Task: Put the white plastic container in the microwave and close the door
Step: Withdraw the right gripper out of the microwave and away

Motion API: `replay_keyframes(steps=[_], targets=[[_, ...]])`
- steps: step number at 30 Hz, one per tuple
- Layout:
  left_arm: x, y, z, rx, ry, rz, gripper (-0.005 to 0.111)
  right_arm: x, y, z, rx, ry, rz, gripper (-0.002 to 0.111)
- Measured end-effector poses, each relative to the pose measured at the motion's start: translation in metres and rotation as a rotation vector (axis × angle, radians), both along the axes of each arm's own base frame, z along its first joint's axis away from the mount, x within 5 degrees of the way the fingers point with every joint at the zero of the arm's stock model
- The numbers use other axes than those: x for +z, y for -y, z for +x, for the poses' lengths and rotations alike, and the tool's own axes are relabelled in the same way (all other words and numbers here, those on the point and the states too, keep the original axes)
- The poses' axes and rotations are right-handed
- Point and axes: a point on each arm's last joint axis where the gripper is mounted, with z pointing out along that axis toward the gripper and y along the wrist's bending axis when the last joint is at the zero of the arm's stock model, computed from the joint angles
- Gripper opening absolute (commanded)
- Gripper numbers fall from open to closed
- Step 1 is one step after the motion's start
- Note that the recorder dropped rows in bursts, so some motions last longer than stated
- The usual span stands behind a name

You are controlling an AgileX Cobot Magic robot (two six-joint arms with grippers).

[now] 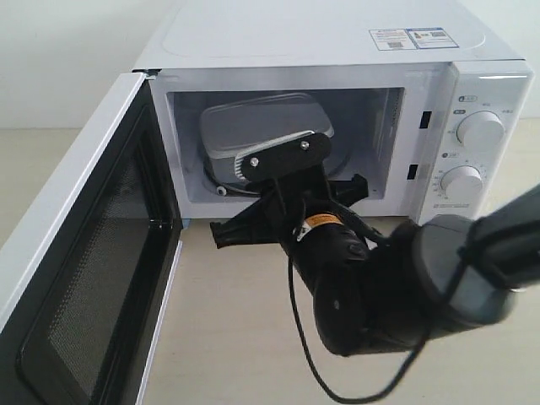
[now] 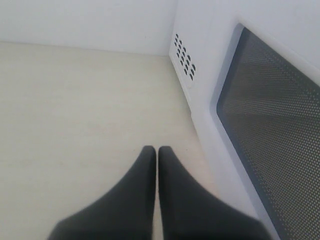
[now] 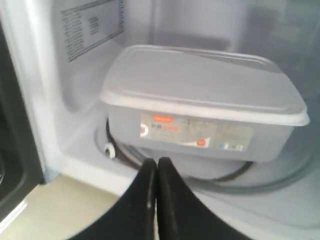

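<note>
The white plastic container (image 1: 266,126) lies inside the open microwave (image 1: 321,34), resting on the glass turntable (image 3: 280,182) with its label facing outward. My right gripper (image 3: 157,162) is shut and empty at the cavity's front sill, a short gap in front of the container (image 3: 200,85). In the exterior view its fingertips are hidden behind the wrist mount. The door (image 1: 84,278) stands wide open at the left, black mesh facing inward. My left gripper (image 2: 157,150) is shut and empty above the table, beside the door's dark window (image 2: 270,115).
The right arm (image 1: 371,287) and its cable fill the space in front of the cavity. Two round dials (image 1: 479,131) sit on the microwave's right panel. Vent holes (image 2: 184,57) show on the microwave's side wall. Pale tabletop (image 2: 75,110) spreads beside the door.
</note>
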Motion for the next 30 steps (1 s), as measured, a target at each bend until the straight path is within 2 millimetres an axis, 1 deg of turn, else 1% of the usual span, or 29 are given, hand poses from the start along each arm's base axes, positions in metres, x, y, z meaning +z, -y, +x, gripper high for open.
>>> replay_keyframes(steps=[7,12,16,21,26,30], targets=[[0.000,0.000,0.000,0.000,0.000,0.000,0.004,0.028,0.024,-0.047,0.040,0.005,-0.026,0.000],[0.000,0.000,0.000,0.000,0.000,0.000,0.004,0.042,0.038,-0.074,0.124,-0.092,0.001,0.000],[0.000,0.000,0.000,0.000,0.000,0.000,0.004,0.052,0.044,-0.093,0.220,-0.216,0.032,0.000],[0.000,0.000,0.000,0.000,0.000,0.000,0.004,0.059,0.043,-0.118,0.380,-0.410,0.042,0.000],[0.000,0.000,0.000,0.000,0.000,0.000,0.004,0.058,0.044,-0.143,0.539,-0.616,0.010,0.000],[0.000,0.000,0.000,0.000,0.000,0.000,0.004,0.052,0.044,-0.159,0.633,-0.766,-0.028,0.000]])
